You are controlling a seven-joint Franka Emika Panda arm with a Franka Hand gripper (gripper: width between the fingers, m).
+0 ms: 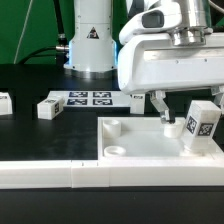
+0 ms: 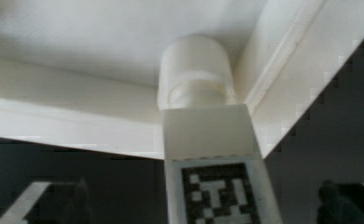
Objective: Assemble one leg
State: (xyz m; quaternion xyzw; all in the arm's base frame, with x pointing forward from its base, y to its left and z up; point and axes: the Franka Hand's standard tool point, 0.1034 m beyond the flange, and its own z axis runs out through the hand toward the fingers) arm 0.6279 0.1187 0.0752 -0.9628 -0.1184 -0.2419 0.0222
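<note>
A leg (image 1: 201, 123) stands slightly tilted on the corner of the large white panel (image 1: 150, 138) at the exterior view's right. In the wrist view the leg (image 2: 211, 150) shows its black-and-white tag, and its rounded end meets the panel (image 2: 72, 85) at a raised corner. My gripper (image 1: 185, 115) hangs over the leg and is open. In the wrist view the gripper (image 2: 193, 205) has its dark fingers (image 2: 37, 203) far out on either side, with a clear gap to the leg. Nothing is held.
Two more small white tagged blocks (image 1: 48, 105) (image 1: 4, 101) lie on the black table at the exterior view's left. The marker board (image 1: 90, 98) lies behind them, near the robot base (image 1: 90, 40). A white rail (image 1: 50, 176) runs along the front.
</note>
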